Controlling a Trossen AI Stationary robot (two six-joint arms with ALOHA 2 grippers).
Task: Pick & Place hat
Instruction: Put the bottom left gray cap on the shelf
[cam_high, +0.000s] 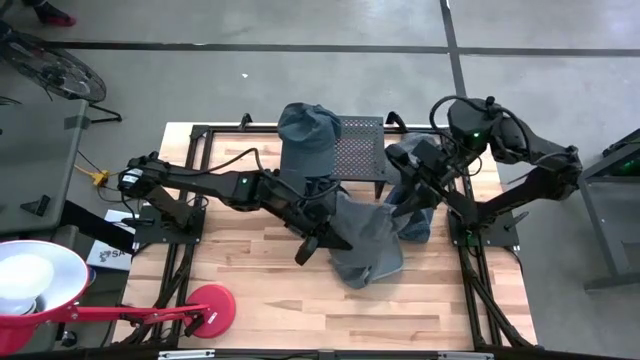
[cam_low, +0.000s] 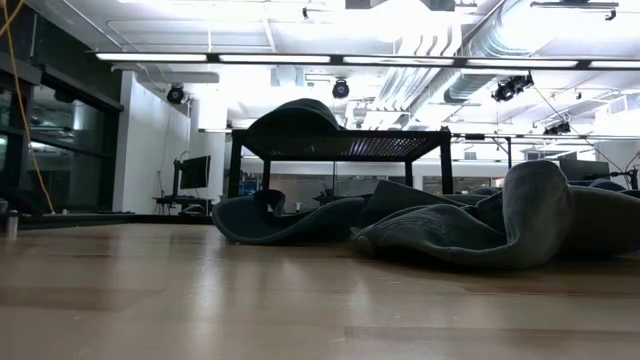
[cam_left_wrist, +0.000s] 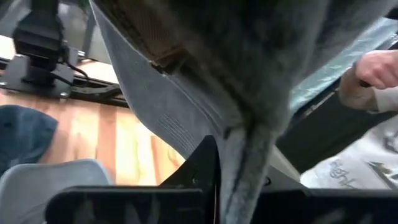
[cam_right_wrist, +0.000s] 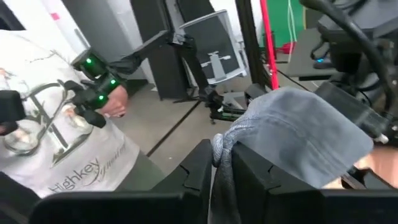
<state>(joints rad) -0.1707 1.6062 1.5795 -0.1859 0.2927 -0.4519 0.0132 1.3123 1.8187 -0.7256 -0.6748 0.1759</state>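
Observation:
At least four soft hats are in view. A dark grey one (cam_high: 305, 128) (cam_low: 295, 115) lies on top of the black mesh rack (cam_high: 358, 150) at the table's far middle. My left gripper (cam_high: 318, 243) (cam_left_wrist: 230, 180) is shut on a lighter grey hat (cam_high: 365, 250) at the middle of the table. My right gripper (cam_high: 412, 195) (cam_right_wrist: 221, 168) is shut on the right side of the same hat. The low view shows hats (cam_low: 450, 230) lying on the wood, but no gripper. My left gripper pinches a fold of the grey hat's cloth (cam_left_wrist: 242, 149) between its two fingers. The hat's inside with its tan band (cam_left_wrist: 143, 31) fills the wrist view beyond them. In the high view the hat is held between my two grippers. My right gripper pinches the rolled edge of the grey hat (cam_right_wrist: 219, 146) between its two fingers. The rest of the hat bulges beyond the fingers. Whether it is clear of the table I cannot tell.
A red lamp's round base (cam_high: 208, 308) stands at the table's near left, its shade (cam_high: 30, 285) off the corner. A person in a white T-shirt (cam_right_wrist: 62, 143) stands beside the table, a hand (cam_left_wrist: 379, 68) showing. Bare wood (cam_high: 280, 310) lies along the near edge.

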